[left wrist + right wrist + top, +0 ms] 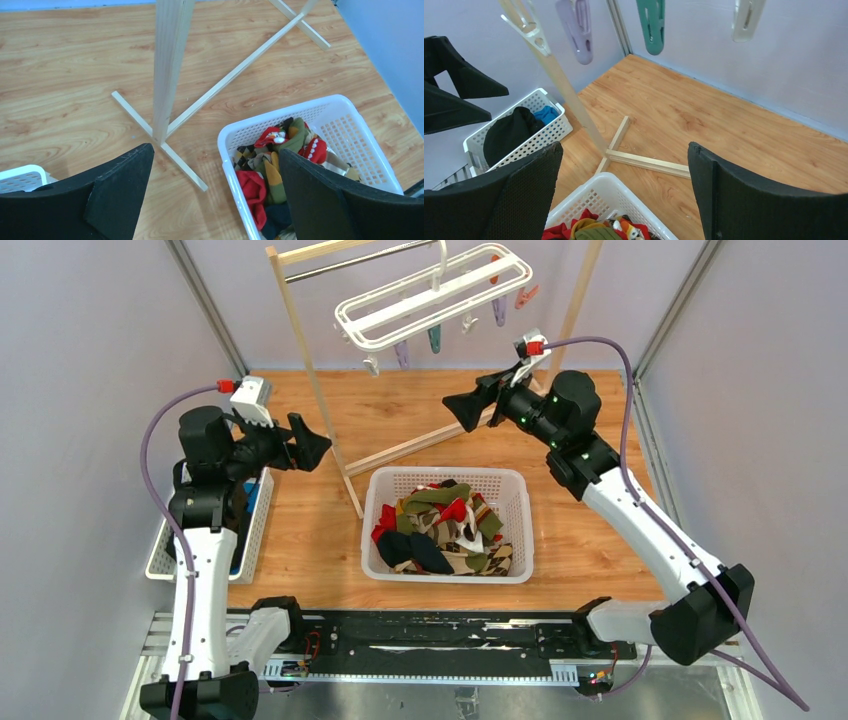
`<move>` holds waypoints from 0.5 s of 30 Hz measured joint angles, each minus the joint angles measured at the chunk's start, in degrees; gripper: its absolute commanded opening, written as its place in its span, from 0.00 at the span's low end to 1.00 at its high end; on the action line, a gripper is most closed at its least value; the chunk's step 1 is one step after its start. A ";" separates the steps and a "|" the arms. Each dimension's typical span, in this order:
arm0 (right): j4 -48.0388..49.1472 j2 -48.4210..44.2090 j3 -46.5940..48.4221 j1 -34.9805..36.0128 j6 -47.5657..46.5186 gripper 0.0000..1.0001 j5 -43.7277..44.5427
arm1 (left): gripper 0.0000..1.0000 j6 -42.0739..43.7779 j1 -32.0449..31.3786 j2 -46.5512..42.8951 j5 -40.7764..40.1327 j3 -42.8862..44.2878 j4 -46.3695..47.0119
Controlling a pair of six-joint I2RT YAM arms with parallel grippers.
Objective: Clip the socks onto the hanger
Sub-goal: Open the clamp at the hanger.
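Socks all in the basket, nothing on the hanger yet

The socks (445, 530) are one tangled heap, too jumbled to count, in the white basket (480, 480) mid-table, below and nearer than both grippers. The right gripper (458, 412) hovers over its far rim and the left gripper (305, 445) is off to its left. Both are spread wide, holding nothing. One hanger (430, 300) hangs at the far side, slanting left-near to right-far, with maybe six clips (434, 337). I'd say the right arm's closer.
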 measured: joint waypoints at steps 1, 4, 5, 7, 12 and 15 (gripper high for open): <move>-0.72 0.07 0.63 0.33 -0.17 0.84 -0.04 | 1.00 -0.15 0.00 0.00 0.04 0.22 -0.44; -0.52 0.35 1.40 1.20 -0.55 0.69 -2.05 | 0.99 -0.70 0.00 0.07 0.04 0.94 -1.22; 0.00 0.74 1.40 1.53 -0.44 0.68 -3.32 | 0.99 -0.90 0.00 0.09 0.02 1.20 -1.31; 1.20 2.01 1.40 2.73 -0.55 0.69 -4.94 | 0.98 -1.29 0.00 0.09 0.02 1.73 -1.51; 3.63 7.23 2.10 9.31 -2.51 0.68 -4.92 | 0.96 -2.12 0.00 0.35 -0.04 3.08 -1.79; 6.51 10.60 3.63 12.15 -2.91 0.66 -4.20 | 0.94 -2.32 0.00 0.70 -0.13 3.78 -2.23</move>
